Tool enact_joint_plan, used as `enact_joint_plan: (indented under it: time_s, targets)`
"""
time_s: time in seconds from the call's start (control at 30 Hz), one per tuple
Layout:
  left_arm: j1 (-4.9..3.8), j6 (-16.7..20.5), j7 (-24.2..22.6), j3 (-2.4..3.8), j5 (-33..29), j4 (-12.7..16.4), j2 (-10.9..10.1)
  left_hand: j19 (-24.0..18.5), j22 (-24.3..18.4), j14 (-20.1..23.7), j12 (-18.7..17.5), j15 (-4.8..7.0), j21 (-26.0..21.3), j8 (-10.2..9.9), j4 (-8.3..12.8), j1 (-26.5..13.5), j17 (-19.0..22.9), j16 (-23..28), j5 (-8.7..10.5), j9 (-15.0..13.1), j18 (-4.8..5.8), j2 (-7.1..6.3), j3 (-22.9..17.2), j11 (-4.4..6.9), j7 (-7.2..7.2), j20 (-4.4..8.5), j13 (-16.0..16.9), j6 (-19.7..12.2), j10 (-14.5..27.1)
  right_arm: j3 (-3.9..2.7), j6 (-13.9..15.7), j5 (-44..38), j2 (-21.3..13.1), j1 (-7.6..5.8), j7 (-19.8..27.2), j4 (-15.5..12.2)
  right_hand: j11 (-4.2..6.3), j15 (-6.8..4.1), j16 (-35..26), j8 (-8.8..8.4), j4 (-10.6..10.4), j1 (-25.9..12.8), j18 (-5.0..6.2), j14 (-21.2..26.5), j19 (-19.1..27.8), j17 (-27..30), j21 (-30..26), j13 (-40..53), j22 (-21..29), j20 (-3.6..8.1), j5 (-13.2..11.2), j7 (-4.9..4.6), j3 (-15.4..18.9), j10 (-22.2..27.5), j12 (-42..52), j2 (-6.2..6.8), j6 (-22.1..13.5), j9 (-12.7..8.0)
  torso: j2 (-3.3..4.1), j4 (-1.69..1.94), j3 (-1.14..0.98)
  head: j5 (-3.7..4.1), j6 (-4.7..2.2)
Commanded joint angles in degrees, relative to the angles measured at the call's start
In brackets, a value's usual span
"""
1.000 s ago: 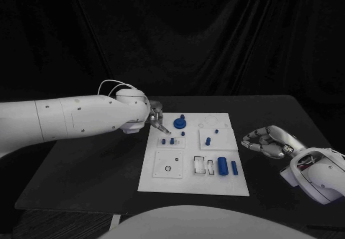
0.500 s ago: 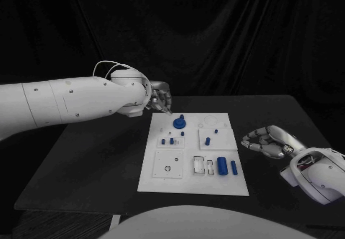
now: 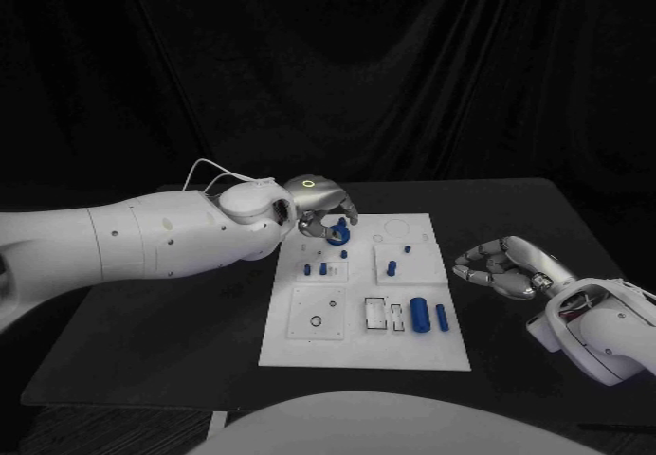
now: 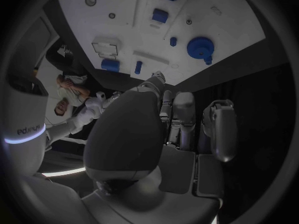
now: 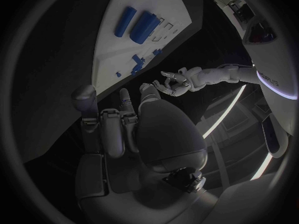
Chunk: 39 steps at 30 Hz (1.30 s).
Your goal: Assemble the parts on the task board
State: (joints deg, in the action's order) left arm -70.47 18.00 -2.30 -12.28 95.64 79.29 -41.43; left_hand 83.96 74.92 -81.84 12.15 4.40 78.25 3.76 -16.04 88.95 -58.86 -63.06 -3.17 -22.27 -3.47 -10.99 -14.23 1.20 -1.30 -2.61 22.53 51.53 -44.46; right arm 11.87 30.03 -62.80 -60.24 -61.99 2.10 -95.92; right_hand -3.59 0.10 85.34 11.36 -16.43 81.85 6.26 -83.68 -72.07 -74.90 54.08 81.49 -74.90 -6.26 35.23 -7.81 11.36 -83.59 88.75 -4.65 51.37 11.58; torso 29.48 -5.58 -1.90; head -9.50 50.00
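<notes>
The fingers (image 3: 333, 220) of the left hand (image 3: 318, 204) hang curled downward over the far left corner of the task board (image 3: 367, 351), just above the round blue part (image 3: 337, 233) that stands there with a short peg rising from it. In the head view the fingertips overlap that part, so whether they touch it or merely hover cannot be told from there. The left wrist view settles more: the left hand's fingers (image 4: 221, 129) lie fairly straight and apart with nothing between them, and the round blue part (image 4: 201, 47) sits clear beyond their tips on the task board (image 4: 112, 0), so I judge the hand to be empty and not yet in contact.

The relation that matters is plain: the part lies directly below and slightly ahead of the left fingertips, its peg upright (so a grasp would likely come from above, fingers closing round the disc or the peg). The left hand is far the nearer; the right hand (image 3: 503, 268) rests well apart, off the board's right edge, its fingers curled in loosely, holding nothing.

The right wrist view shows the right hand's fingers (image 5: 115, 129) curled in and bare, with the two long blue cylinders (image 5: 142, 26) lying side by side on the board's near end, their long axes running along the board. The head view shows these same cylinders (image 3: 429, 315) closer to the right hand than to the left.
</notes>
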Motion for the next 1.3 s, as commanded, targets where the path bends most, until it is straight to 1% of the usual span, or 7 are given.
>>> enact_joint_plan:
  time_s: [0.03,0.13,0.33,0.47,0.7,0.97,1.3]
  targets:
    - [1.53,4.4,-6.1,0.08,9.6,-1.5,1.0,1.5,11.7,-0.3,0.4,0.16,0.6,0.1,0.4,0.5,-0.4,-1.1,-0.10,1.1,0.94,-0.54,0.2,-0.44,0.12,0.63,-1.4,0.8,-0.2,-0.03,1.4,-0.1,-0.1,0.13,0.9,-0.3,-0.03,-0.06,0.1,0.06,0.1,0.6,0.89,-2.9,-0.1,-9.5,0.3,6.3,-5.6,0.02,0.3,-0.15,-0.3,-3.8,-0.4,0.02,-0.1,0.0,0.01,0.08,0.03,-0.17,0.00]
    - [2.44,4.6,-5.8,0.08,10.3,-2.3,1.6,1.6,11.7,-0.3,0.6,0.33,0.6,0.0,0.6,0.8,-0.5,-1.5,-0.26,1.7,0.95,-0.61,0.1,-0.07,0.28,0.74,-2.1,0.8,-0.4,-0.03,1.3,-0.1,-0.1,0.13,0.9,-0.3,-0.03,-0.06,0.1,0.09,0.1,0.6,0.90,-2.9,-0.1,-9.4,0.3,6.3,-5.6,0.01,0.3,-0.14,-0.3,-3.8,-0.4,0.00,-0.1,0.0,0.08,0.17,0.09,-0.10,0.00]
    - [3.45,4.5,-4.5,0.09,10.9,-3.6,3.0,1.7,11.8,-0.1,1.2,0.01,0.7,0.1,1.3,1.4,-0.1,-2.1,-1.69,3.5,0.98,-0.59,-0.3,-0.92,0.31,0.69,-4.3,1.0,-0.9,-0.03,1.1,-0.1,0.2,0.14,0.9,-0.1,-0.03,-0.06,0.1,0.09,0.1,0.6,0.90,-2.9,-0.1,-9.4,0.3,6.3,-5.6,0.01,0.3,-0.14,-0.3,-3.8,-0.4,0.00,-0.1,0.0,0.03,0.18,0.07,-0.25,0.00]
    - [3.72,4.1,-4.0,0.09,11.0,-4.2,3.8,1.8,11.8,0.0,1.9,0.05,0.8,0.6,1.9,1.7,0.1,-2.7,-2.95,4.3,1.00,-0.48,-0.9,-0.79,0.84,0.62,-5.7,2.7,-1.8,-0.03,1.0,-0.1,0.2,0.14,0.9,-0.1,-0.02,-0.06,0.0,0.11,0.1,0.7,0.91,-2.8,0.0,-9.4,0.2,6.3,-5.6,0.01,0.3,-0.13,-0.4,-3.7,-0.4,-0.01,-0.1,0.0,0.03,0.14,0.05,-0.25,0.00]
    - [4.16,2.0,-2.0,0.09,11.1,-5.7,5.0,1.6,11.7,0.5,2.8,0.29,0.4,2.0,2.3,1.1,1.0,-2.8,-2.70,4.8,0.91,-0.47,-1.2,-0.33,1.64,0.81,-7.4,5.7,-2.9,-0.03,1.0,-0.1,0.1,0.14,0.9,-0.1,-0.02,-0.06,0.0,0.11,0.1,0.7,0.91,-2.8,0.0,-9.4,0.2,6.3,-5.6,0.01,0.3,-0.13,-0.4,-3.7,-0.4,-0.01,-0.1,0.0,-0.11,0.01,-0.01,-0.35,0.00]
    - [4.78,-0.3,0.2,0.09,11.2,-7.6,6.0,1.5,11.6,0.9,3.3,0.10,0.1,1.9,2.8,1.1,1.8,-2.6,-3.67,5.3,0.86,-0.43,-1.7,-0.92,2.11,0.74,-8.2,5.5,-4.0,-0.03,0.9,-0.1,0.1,0.14,0.9,-0.1,-0.02,-0.06,0.0,0.11,0.1,0.7,0.91,-2.8,0.0,-9.4,0.2,6.3,-5.6,0.01,0.3,-0.13,-0.4,-3.7,-0.4,-0.01,-0.1,0.0,-0.13,-0.04,0.00,-0.29,0.00]
    - [5.15,-1.3,1.0,0.09,11.2,-9.1,7.1,1.3,11.4,1.3,3.6,-0.05,-0.5,1.5,2.8,0.4,2.8,-2.1,-3.43,5.7,0.75,-0.57,-1.7,-1.09,1.85,0.62,-8.7,5.0,-4.5,-0.03,0.9,-0.1,0.0,0.14,0.8,-0.1,-0.01,-0.07,0.0,0.13,0.1,0.7,0.93,-2.8,0.0,-9.3,0.1,6.2,-5.5,0.01,0.3,-0.13,-0.4,-3.7,-0.4,0.00,0.0,0.0,-0.13,-0.01,0.00,-0.31,0.00]
